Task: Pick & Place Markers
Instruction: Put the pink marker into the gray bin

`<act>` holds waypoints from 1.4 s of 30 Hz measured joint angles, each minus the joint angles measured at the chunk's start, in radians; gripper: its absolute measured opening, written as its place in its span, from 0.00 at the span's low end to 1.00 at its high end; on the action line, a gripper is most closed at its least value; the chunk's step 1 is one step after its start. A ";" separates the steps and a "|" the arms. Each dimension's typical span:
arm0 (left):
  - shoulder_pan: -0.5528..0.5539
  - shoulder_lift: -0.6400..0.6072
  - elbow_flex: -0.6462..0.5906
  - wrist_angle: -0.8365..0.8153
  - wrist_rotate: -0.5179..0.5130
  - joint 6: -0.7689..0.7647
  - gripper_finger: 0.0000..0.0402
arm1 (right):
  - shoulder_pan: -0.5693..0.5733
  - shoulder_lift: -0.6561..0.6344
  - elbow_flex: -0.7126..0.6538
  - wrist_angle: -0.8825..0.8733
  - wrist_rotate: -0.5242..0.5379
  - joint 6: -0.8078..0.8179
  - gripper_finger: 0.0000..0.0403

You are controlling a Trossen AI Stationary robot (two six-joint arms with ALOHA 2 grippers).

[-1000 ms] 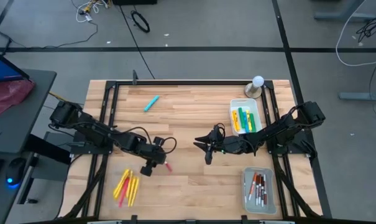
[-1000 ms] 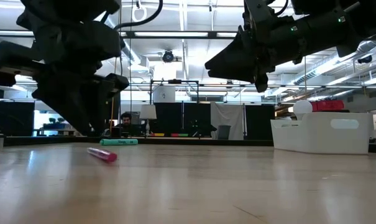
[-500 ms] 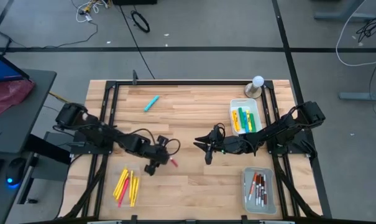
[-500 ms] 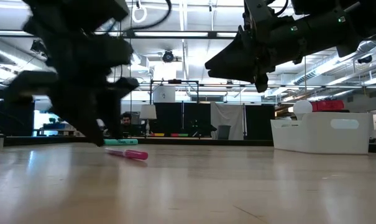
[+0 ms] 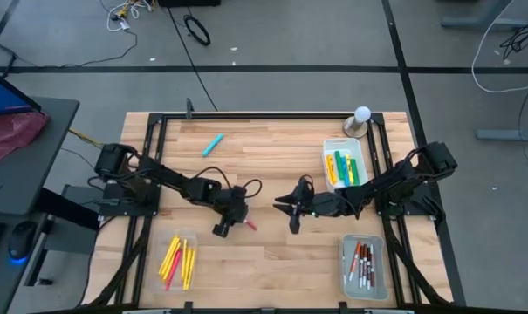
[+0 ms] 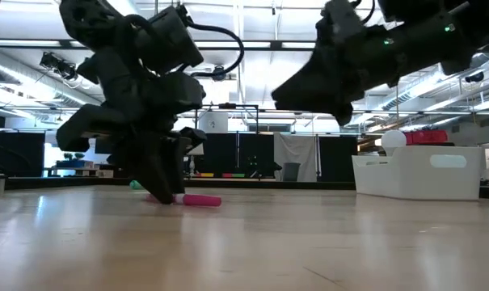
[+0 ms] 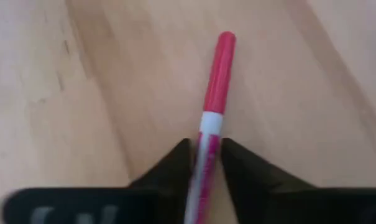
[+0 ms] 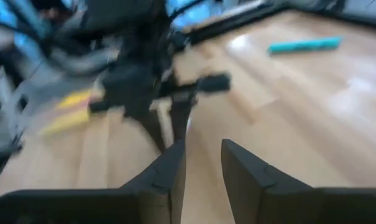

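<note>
Marker (image 7: 215, 93) lies flat, cap pointing from left end effector (image 7: 204, 163).

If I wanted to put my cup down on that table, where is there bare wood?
The far strip between the light blue marker and the tray of green and yellow markers is bare. So is the near middle, between the yellow marker pile and the tray of white markers. The centre is crowded: left gripper straddling the pink marker, right gripper alongside.
</note>
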State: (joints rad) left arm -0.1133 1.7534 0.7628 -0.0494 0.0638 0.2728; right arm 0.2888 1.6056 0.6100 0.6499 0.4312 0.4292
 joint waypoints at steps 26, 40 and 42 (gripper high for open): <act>-0.088 0.012 -0.008 1.044 -0.214 -0.389 0.08 | 0.266 -0.092 -0.061 -0.207 0.318 0.123 0.16; -0.162 0.011 -0.007 1.138 -0.367 -0.341 0.08 | 0.248 -0.078 -0.129 0.612 0.275 -0.439 0.51; -0.161 0.011 -0.007 1.140 -0.367 -0.340 0.08 | 0.238 -0.078 -0.129 0.607 0.274 -0.403 0.51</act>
State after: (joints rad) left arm -0.2742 1.7641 0.7559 1.0908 -0.3035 -0.0671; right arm 0.5269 1.5280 0.4808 1.2570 0.7056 0.0263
